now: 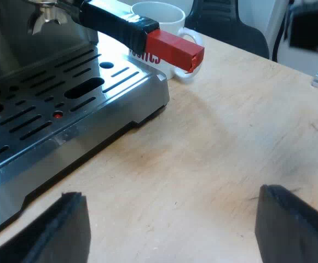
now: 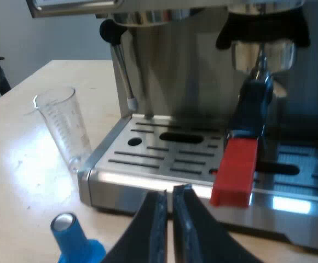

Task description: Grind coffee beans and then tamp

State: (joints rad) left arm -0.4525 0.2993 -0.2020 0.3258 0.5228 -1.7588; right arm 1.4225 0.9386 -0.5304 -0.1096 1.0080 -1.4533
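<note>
The metal holder is locked into the espresso machine (image 2: 202,66); its dark handle (image 1: 115,22) sticks out over the drip tray (image 1: 65,104) and ends in red (image 1: 175,49) (image 2: 235,172). My left gripper (image 1: 172,230) hovers open over bare wood, a short way off from the tray's corner, nothing between its fingers (image 1: 295,224). My right gripper (image 2: 169,224) is shut and empty, facing the machine's front just below the red end. A blue tamper (image 2: 74,241) stands on the table beside its fingers. A clear measuring glass (image 2: 63,123) stands by the tray's corner near the steam wand (image 2: 123,71).
A white mug (image 1: 164,22) with red lettering stands behind the red handle end, close to the tray's corner. A dark chair (image 1: 230,24) lies beyond the wooden table's edge. Light wooden tabletop (image 1: 230,131) stretches under the left gripper.
</note>
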